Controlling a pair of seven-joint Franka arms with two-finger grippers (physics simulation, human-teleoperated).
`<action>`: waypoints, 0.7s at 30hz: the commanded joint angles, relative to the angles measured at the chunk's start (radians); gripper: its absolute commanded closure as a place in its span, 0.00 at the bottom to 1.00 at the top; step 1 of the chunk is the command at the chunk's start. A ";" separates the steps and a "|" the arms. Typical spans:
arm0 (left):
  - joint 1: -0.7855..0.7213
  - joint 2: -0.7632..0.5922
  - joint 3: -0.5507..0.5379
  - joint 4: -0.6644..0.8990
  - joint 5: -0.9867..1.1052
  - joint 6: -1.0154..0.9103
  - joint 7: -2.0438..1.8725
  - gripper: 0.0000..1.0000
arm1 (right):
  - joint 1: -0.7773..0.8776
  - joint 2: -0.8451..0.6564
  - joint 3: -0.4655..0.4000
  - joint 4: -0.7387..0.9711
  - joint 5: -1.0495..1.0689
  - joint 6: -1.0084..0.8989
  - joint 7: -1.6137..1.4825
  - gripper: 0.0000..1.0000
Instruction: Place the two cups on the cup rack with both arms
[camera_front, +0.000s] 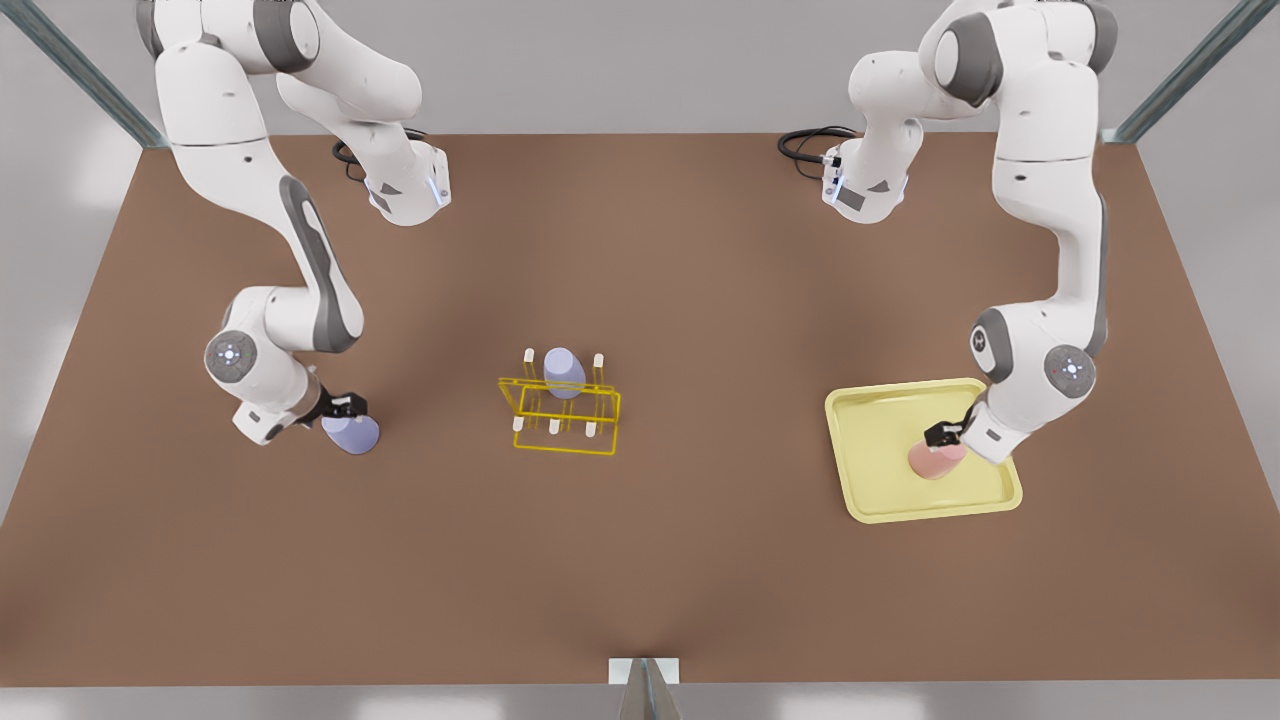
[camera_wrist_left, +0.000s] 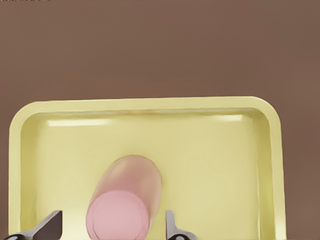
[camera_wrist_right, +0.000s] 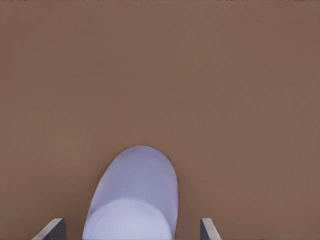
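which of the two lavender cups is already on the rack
The lavender cup sitting over a rear peg of the yellow cup rack. The other lavender cup stands on the table between the right gripper's open fingers.

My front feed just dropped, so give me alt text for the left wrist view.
A pink cup stands upside down in a yellow tray on a brown table. The left gripper has its jaws open, one on each side of the cup, with a gap on both sides.

You see each wrist view's edge cut off the pink cup and lavender cup nearest its end effector.
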 joint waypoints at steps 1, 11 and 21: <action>-0.006 0.012 0.000 -0.001 0.000 0.086 0.062 0.00 | 0.000 0.012 0.000 0.000 0.001 0.084 0.000 0.00; -0.005 0.106 0.000 -0.001 0.002 0.115 0.062 0.00 | 0.000 0.056 -0.002 -0.026 -0.005 0.081 -0.009 0.00; -0.009 0.115 -0.008 -0.006 0.000 0.101 0.060 0.00 | 0.000 0.081 -0.002 -0.022 -0.010 0.074 -0.023 0.00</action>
